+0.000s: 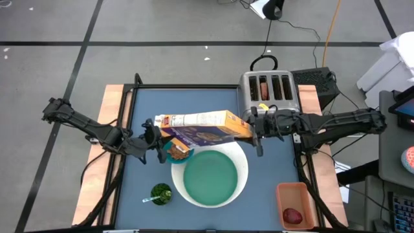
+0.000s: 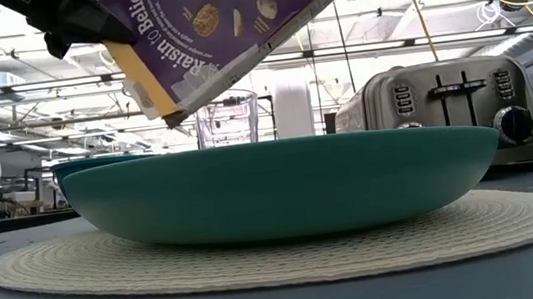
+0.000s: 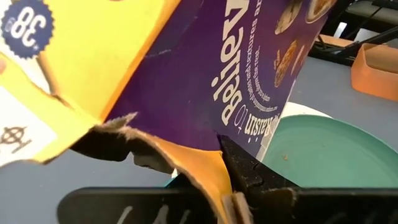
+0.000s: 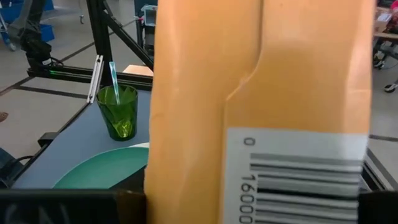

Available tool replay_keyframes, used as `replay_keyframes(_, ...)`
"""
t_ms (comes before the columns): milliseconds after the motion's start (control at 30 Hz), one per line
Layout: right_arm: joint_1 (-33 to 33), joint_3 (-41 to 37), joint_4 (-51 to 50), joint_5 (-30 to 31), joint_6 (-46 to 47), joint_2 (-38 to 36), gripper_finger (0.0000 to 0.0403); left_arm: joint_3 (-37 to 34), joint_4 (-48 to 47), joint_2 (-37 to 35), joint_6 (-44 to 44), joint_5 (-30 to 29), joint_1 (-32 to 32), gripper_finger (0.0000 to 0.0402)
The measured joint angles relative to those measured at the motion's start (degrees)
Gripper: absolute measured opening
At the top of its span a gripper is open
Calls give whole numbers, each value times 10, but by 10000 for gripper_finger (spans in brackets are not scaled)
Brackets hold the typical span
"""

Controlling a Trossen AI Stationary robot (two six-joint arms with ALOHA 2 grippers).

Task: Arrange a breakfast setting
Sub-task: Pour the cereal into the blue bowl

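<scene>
Pouring in progress — cereal box (image 1: 204, 126) held tilted above small bowl (image 1: 176, 150), right hand (image 1: 257, 127) clamped on its base, left hand (image 1: 152, 139) gripping the torn flap. Advise steadying the open end directly over the bowl — tilt gradually.

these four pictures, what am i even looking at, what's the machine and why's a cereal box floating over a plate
It is a robot with two dark arms at a blue-topped table. One picture looks straight down, one sits at table-top height, and two come from cameras on the arms' wrists.

The purple cereal box is not floating: the left hand grips its torn open end and the right hand its bottom end, holding it tilted above the table.

Below lies a teal plate on a round white mat. A small bowl with cereal sits under the box's open end. Also there: a green cup with a straw, a toaster, and an orange bin holding a red apple.
</scene>
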Motion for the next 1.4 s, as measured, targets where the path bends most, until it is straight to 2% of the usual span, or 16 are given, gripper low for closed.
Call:
replay_keyframes(567, 0, 0, -45, 3, 26, 1, 171, 0, 13, -20, 36, -5, 2, 1)
replay_keyframes(833, 0, -4, -14, 0, 1, 0, 171, 2, -33, -12, -23, 6, 2, 1)
replay_keyframes(1067, 0, -2, -28, 0, 22, 6, 171, 0, 23, -17, 44, 2, 3, 1)
replay_keyframes(1267, 0, -3, -19, 0, 20, 4, 171, 2, -44, -2, -53, 19, 3, 1)
replay_keyframes(1400, 0, -4, -10, -2, 9, 4, 171, 3, -44, -3, -56, 28, 1, 1)
